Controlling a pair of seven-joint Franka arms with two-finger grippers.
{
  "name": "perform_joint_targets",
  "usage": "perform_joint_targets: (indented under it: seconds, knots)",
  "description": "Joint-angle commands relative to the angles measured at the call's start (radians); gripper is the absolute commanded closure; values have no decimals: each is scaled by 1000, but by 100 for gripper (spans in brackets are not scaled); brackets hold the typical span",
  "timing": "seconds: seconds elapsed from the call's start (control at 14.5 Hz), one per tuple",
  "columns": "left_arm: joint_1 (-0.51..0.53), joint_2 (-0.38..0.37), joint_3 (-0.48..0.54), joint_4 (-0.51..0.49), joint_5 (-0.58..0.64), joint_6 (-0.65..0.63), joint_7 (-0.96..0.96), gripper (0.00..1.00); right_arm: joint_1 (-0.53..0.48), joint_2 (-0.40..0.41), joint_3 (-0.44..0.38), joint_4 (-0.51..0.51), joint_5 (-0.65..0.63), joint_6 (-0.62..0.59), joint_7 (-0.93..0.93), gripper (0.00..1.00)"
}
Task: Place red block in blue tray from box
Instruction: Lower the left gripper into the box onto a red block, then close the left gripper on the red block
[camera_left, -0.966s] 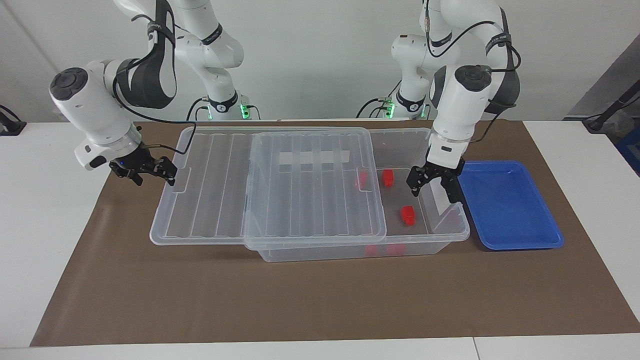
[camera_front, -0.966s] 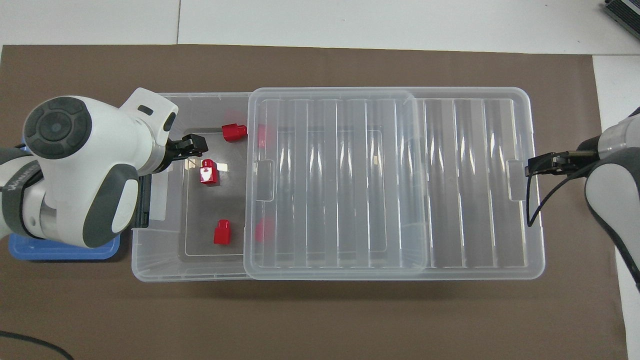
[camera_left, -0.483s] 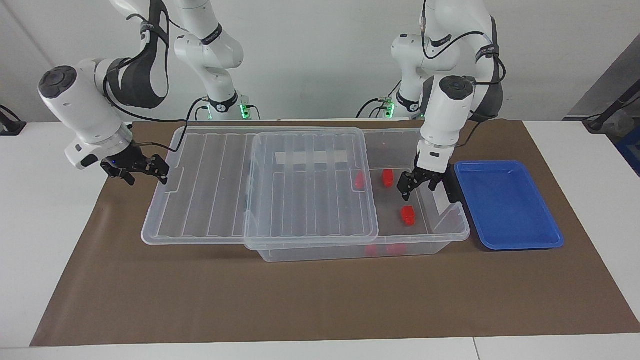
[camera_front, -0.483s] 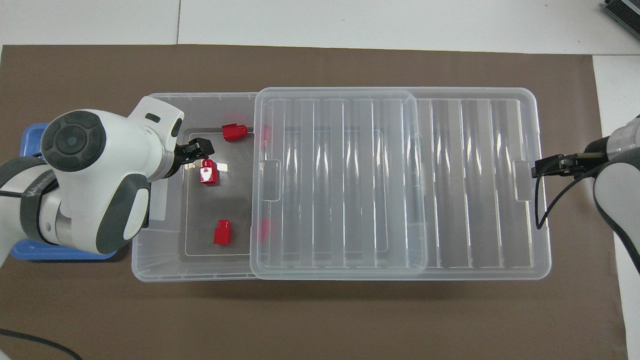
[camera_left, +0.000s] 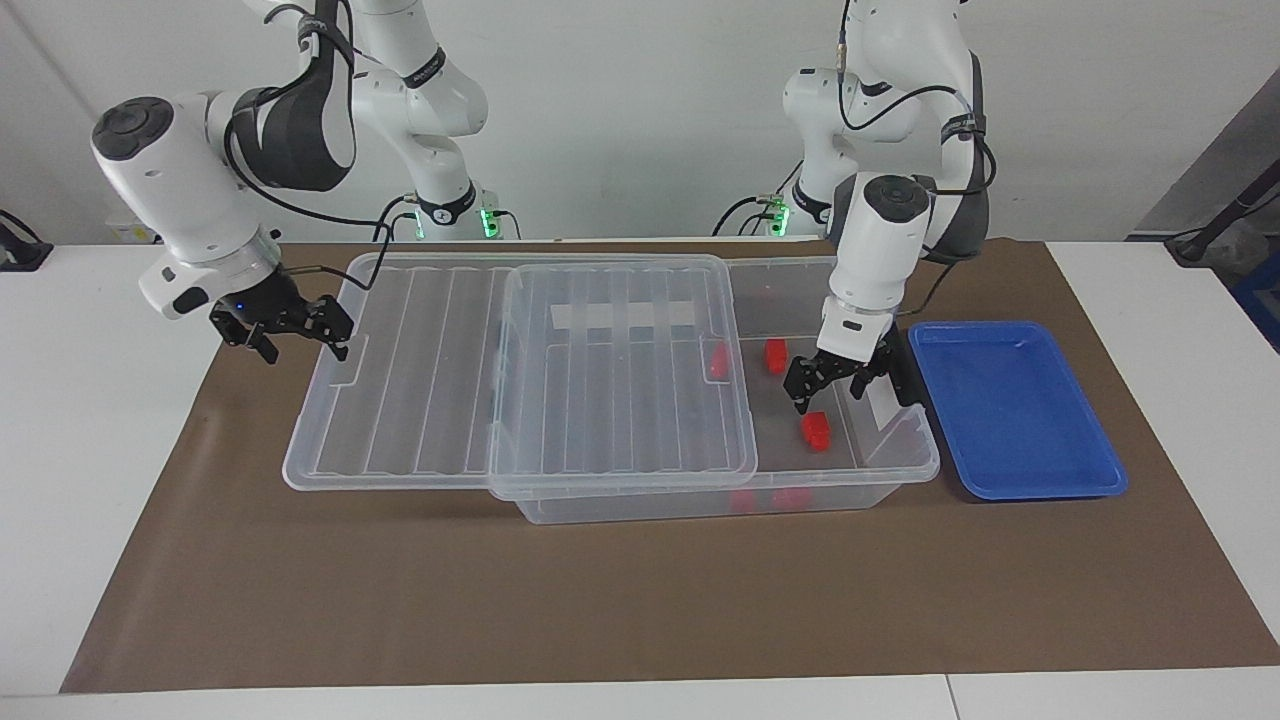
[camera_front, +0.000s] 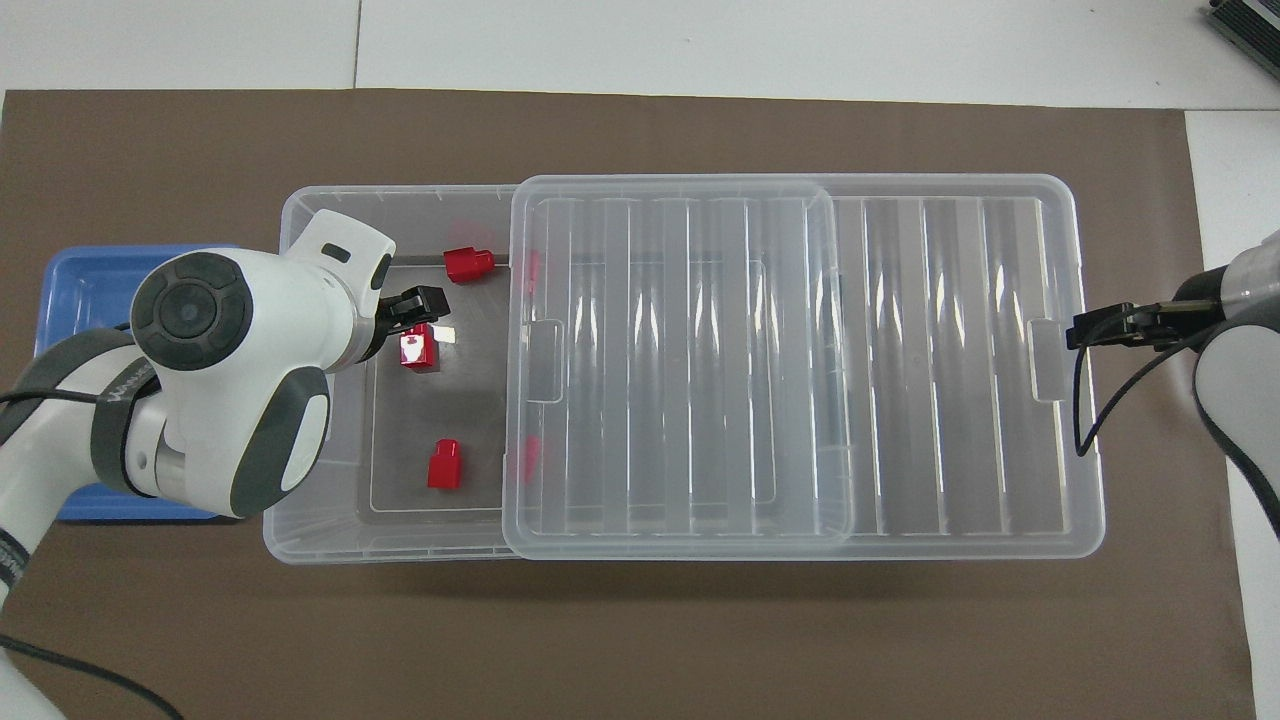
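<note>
The clear box (camera_left: 900, 462) holds several red blocks. One red block (camera_left: 817, 430) (camera_front: 417, 347) lies on the box floor in the uncovered part. My left gripper (camera_left: 828, 392) (camera_front: 412, 312) hangs open inside the box just above it, not touching. Another block (camera_left: 776, 355) (camera_front: 443, 465) lies nearer the robots. A third (camera_front: 468, 264) sits by the wall farthest from the robots. The blue tray (camera_left: 1010, 410) (camera_front: 80, 280) lies beside the box at the left arm's end, with nothing in it. My right gripper (camera_left: 305, 345) (camera_front: 1075, 330) is open, by the lid's end.
The ribbed clear lid (camera_left: 450, 370) (camera_front: 700, 360) lies slid toward the right arm's end, covering most of the box and overhanging it. More red blocks show dimly under the lid's edge (camera_left: 718, 362). A brown mat (camera_left: 640, 600) covers the table.
The lid slid a little toward the right arm's end. My left gripper came down into the box over the red block. My right gripper drew back slightly, then held by the lid's end.
</note>
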Motion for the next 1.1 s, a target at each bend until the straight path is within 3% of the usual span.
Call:
perform_joint_targets:
  seconds: [0.0,0.34,0.76,1.03]
  knots:
    - [-14,29,17,-19,21,55,36,0,51,-35,3,4,-34,-43,90,0]
    - [-2,35,17,-35,22,78,134,0,91,-37,9,140,-74,-175,185,0]
    - [-13,111,19,-46,24,167,174,0,111,1,24,333,-62,-315,220,0]
    - [-5,115,19,-46,24,170,223,0,109,-34,27,310,-70,-379,210,0]
